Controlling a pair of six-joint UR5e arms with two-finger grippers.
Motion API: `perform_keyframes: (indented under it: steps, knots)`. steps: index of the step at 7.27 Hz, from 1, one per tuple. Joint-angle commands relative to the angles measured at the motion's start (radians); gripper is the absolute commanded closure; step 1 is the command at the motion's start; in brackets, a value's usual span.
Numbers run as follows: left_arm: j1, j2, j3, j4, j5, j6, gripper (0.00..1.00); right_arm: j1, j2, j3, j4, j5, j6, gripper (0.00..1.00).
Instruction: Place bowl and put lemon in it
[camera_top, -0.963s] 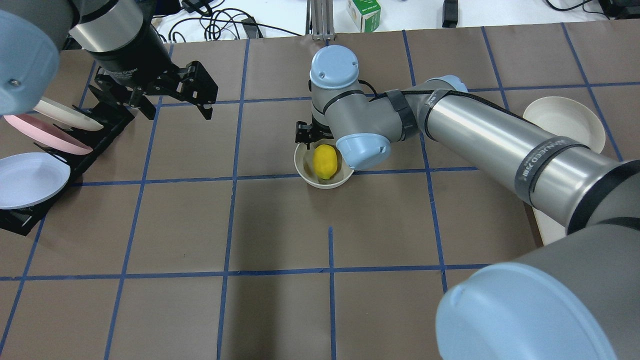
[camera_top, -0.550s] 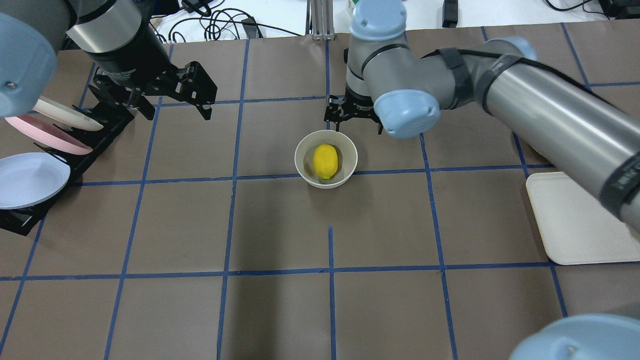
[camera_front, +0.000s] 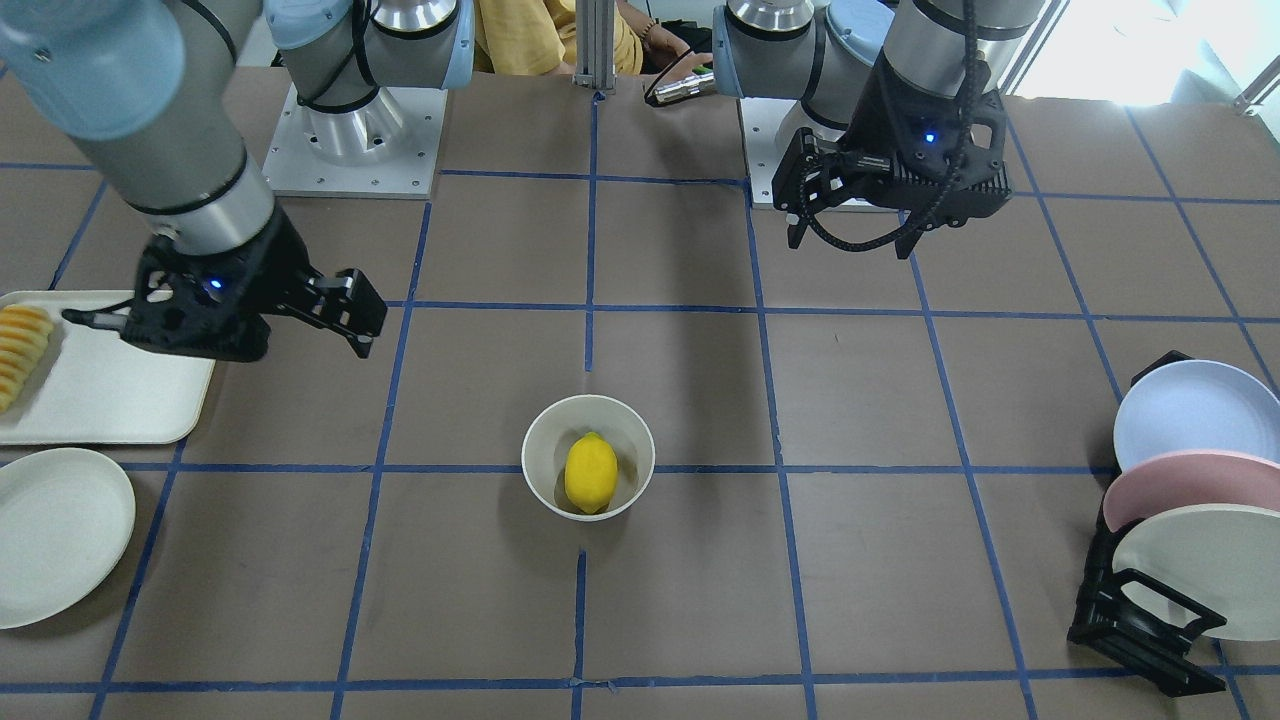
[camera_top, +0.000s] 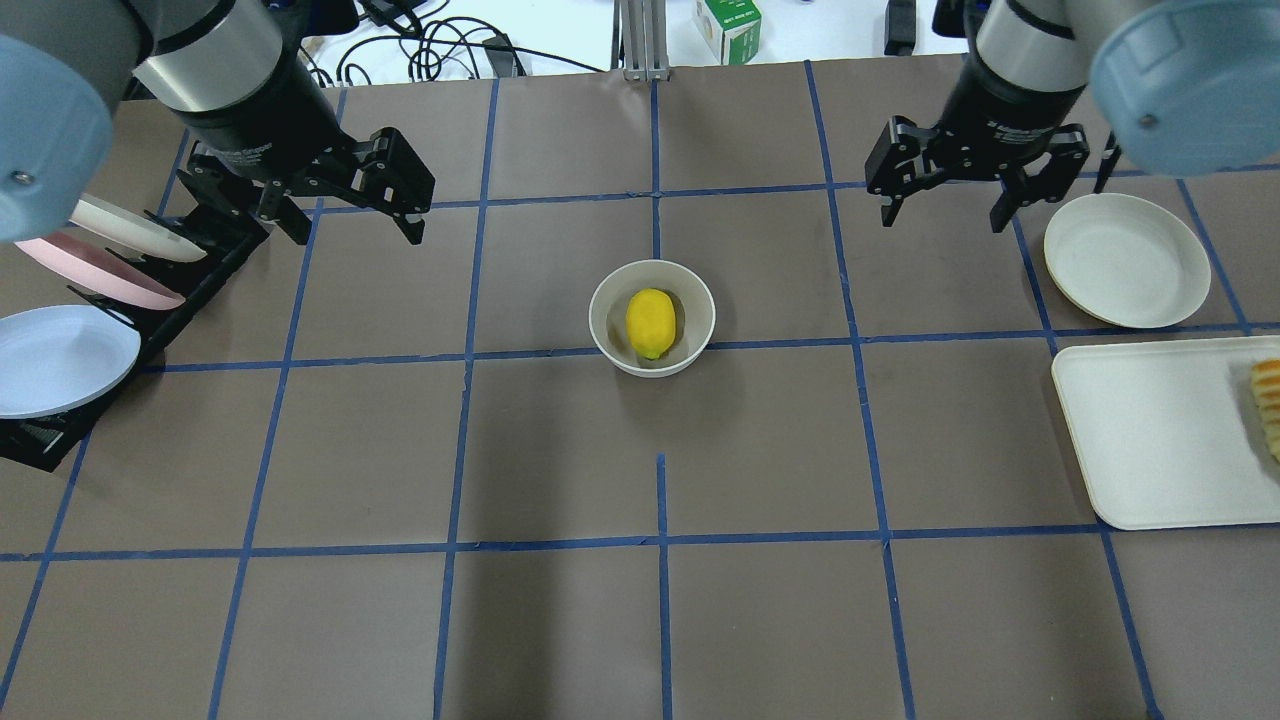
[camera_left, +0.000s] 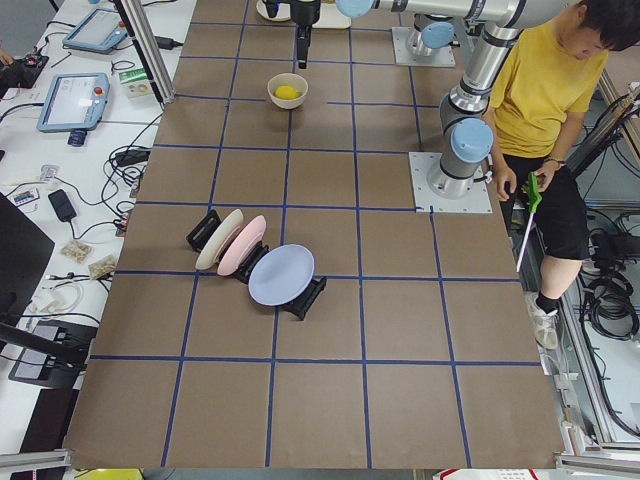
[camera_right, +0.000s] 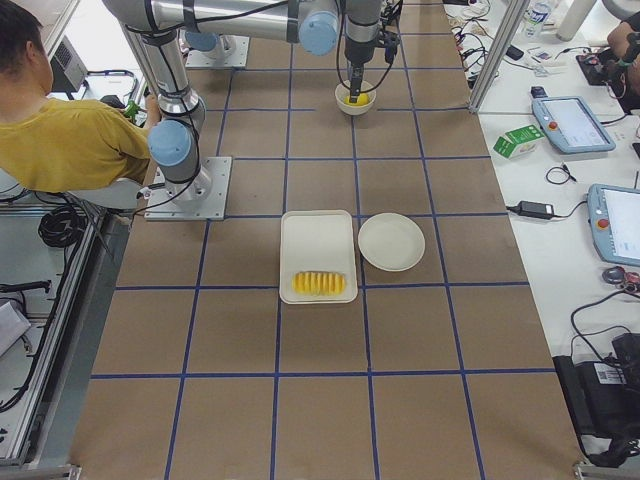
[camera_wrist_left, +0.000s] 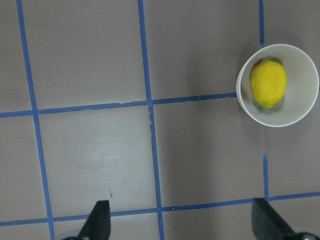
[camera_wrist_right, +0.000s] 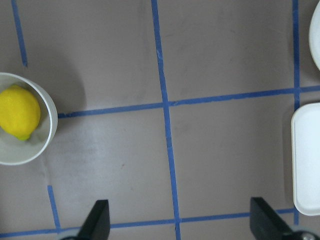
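The right gripper (camera_top: 941, 222), spread and empty, has been withdrawn from the bowl (camera_top: 697, 305); the lemon (camera_top: 650, 322) is left inside. The left gripper (camera_top: 357, 237) is kept spread.

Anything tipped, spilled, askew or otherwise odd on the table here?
Nothing stands out. The bowl stands upright with the lemon inside it. The left gripper and right gripper hang open and empty, clear of it. The plates in the rack and the bread roll on the tray look orderly.
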Motion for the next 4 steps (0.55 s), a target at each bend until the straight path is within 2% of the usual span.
perform_keyframes:
  steps: [1, 4]
  knots:
    - [0.000, -0.001, -0.002, 0.000, -0.005, 0.000, 0.00, -0.015, -0.064, -0.014, 0.078, 0.001, -0.017, 0.00]
    - [0.002, -0.002, -0.002, 0.002, -0.007, 0.000, 0.00, -0.010, -0.069, 0.003, 0.078, 0.013, -0.014, 0.00]
